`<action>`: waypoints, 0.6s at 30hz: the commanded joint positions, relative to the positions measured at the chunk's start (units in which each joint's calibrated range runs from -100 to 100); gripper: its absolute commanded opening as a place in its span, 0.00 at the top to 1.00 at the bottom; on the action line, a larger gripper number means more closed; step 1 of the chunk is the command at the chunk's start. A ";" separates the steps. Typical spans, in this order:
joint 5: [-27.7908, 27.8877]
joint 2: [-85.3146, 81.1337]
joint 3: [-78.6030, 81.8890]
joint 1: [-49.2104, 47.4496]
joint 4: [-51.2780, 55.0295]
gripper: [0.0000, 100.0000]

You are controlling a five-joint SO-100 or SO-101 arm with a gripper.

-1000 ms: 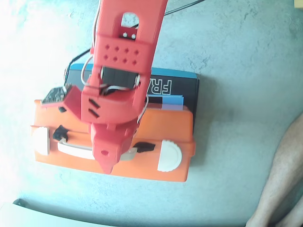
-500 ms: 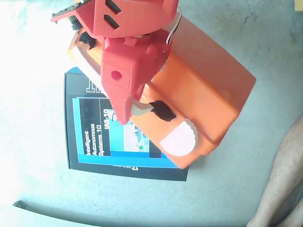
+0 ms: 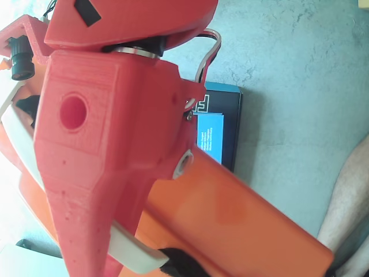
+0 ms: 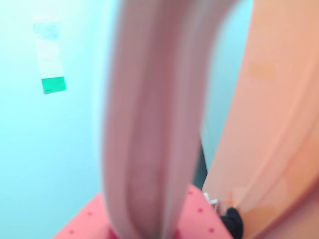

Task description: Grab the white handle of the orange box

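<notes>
The orange box point(image 3: 242, 225) lies under my red arm in the fixed view, running from the left edge to the lower right. Its white handle point(image 3: 135, 251) curves out from beneath my red gripper point(image 3: 86, 254) at the bottom and shows again at the left edge. In the wrist view the white handle point(image 4: 154, 124) fills the middle, very close and blurred, and runs down into the red gripper point(image 4: 144, 229) at the bottom edge. The orange box point(image 4: 269, 124) stands to its right. The jaws appear closed around the handle; the far jaw is hidden.
A black box with a blue label point(image 3: 222, 127) lies on the grey floor beside the orange box. A person's bare limb point(image 3: 349, 196) is at the right edge. A small green tag point(image 4: 53, 84) shows on the pale surface in the wrist view.
</notes>
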 commanded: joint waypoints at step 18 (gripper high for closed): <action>-0.20 1.21 12.97 2.04 3.90 0.98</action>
